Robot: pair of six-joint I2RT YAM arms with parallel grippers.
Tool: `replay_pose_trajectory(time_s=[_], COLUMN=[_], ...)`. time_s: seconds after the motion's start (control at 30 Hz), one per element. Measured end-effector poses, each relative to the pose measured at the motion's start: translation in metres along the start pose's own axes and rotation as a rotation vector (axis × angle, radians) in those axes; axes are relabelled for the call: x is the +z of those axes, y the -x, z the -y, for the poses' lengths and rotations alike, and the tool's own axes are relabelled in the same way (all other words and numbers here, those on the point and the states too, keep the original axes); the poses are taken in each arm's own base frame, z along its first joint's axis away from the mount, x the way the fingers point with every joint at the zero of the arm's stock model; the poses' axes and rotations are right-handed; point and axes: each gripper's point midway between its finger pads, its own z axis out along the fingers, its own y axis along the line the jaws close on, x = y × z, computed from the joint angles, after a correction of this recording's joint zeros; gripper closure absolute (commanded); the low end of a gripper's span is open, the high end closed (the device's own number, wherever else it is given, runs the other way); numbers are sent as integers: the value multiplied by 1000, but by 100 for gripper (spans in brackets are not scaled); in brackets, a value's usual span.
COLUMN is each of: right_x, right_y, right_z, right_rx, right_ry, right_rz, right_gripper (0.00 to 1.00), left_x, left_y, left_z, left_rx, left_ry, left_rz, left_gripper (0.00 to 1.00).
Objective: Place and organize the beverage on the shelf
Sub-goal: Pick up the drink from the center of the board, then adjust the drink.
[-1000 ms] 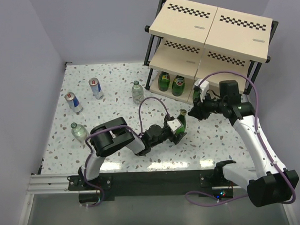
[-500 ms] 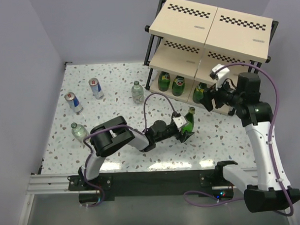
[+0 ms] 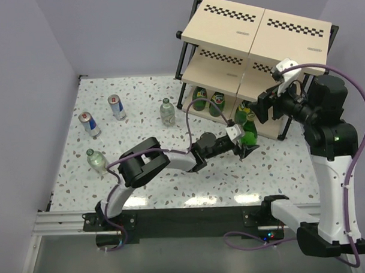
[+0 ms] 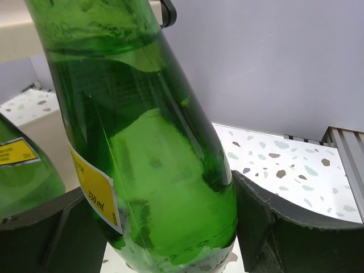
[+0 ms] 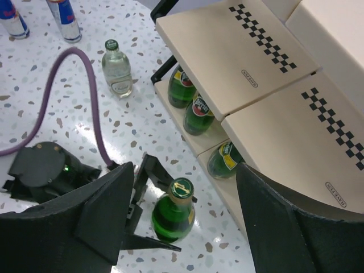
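My left gripper (image 3: 248, 144) is shut on a green glass bottle (image 3: 249, 130), held up in the air just in front of the shelf (image 3: 256, 26). That bottle (image 4: 148, 142) fills the left wrist view between the fingers. On the shelf's bottom board stand three more green bottles (image 3: 199, 99) (image 3: 216, 103) (image 3: 242, 114). My right gripper (image 3: 261, 111) hangs open and empty above them; its wrist view looks down on the held bottle (image 5: 173, 213). Two clear bottles (image 3: 166, 111) (image 3: 97, 160) and two blue-and-silver cans (image 3: 116, 106) (image 3: 89, 123) stand on the floor to the left.
The left arm's purple cable (image 3: 188, 121) loops over the floor between the clear bottle and the shelf. The shelf's black frame post (image 3: 183, 82) stands at its left corner. Lilac walls close the speckled floor (image 3: 142, 192) at the back and left.
My right gripper opened, left a green bottle on the bottom board and drew back up to the right. The left arm carried its green bottle rightwards to the shelf front.
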Motion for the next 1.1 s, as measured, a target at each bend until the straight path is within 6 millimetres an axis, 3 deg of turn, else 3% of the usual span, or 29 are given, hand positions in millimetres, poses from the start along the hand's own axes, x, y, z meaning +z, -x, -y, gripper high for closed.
replay_pose_trajectory(time_s=[0.5, 1.1], right_x=[3, 5], right_y=[28, 33], right_z=[21, 25], right_rx=[86, 104], right_ry=[-92, -100], right_rz=[28, 32], right_gripper=[20, 19], left_x=[46, 74], left_y=[-69, -102], left_z=[-11, -48], left_rx=[-116, -177], left_ry=[28, 170], left_rz=[-202, -353], left_gripper=[100, 100])
